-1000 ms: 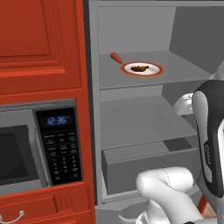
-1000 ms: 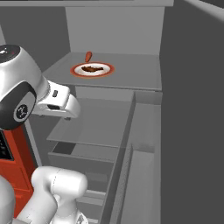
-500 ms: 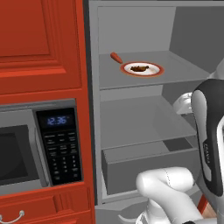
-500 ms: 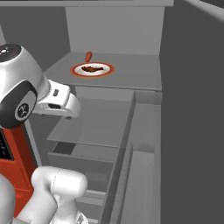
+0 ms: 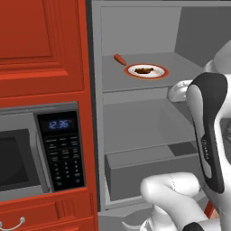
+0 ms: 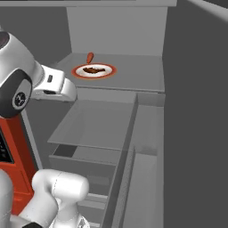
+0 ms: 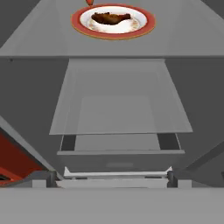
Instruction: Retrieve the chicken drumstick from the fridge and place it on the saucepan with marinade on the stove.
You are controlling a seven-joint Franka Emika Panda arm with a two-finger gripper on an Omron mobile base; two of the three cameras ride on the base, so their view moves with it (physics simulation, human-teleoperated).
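Your end effector (image 7: 113, 176) sits outside the open fridge (image 5: 135, 135), facing in from just above the height of the upper shelf; its two dark tips stand far apart at the lower corners of the hand view, so read it as spread wide and carrying nothing. The chicken drumstick (image 7: 111, 18) lies ahead of and a little below the end effector, on the white orange-rimmed plate (image 7: 148, 24) on the upper shelf (image 6: 133, 78), with a short orange stick (image 5: 120, 59) just beyond the plate's far edge. Expect the drumstick to be light, lumpy and probably slick, so it may roll or squirt out of a loose pinch; take it across the thick meaty end, not the thin bone end. The only readable writing is the microwave (image 5: 40, 153) clock, which reads 12:36.
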